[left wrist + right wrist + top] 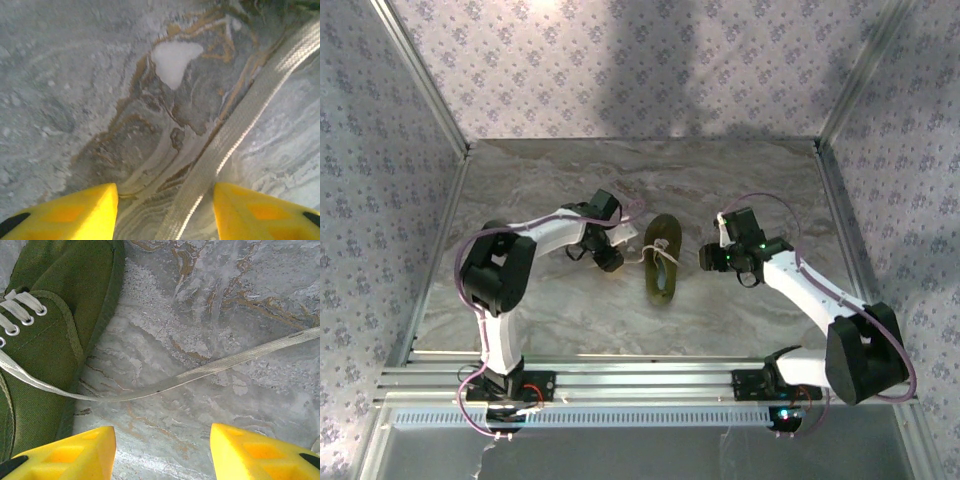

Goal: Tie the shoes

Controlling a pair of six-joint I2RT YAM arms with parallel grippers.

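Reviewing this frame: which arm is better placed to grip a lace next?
Left, probably. A lace runs between the left gripper's open fingers, so closing would catch it. The right gripper, also open, has the other lace lying crosswise ahead of its fingertips, beside the shoe.

The shoe (55, 315) lies at the left on the marbled table (225, 300), one lace (210, 369) trailing from its eyelets (41, 311) rightward across the surface, beyond the right gripper's (162, 455) yellow fingers (75, 450), which stand apart.
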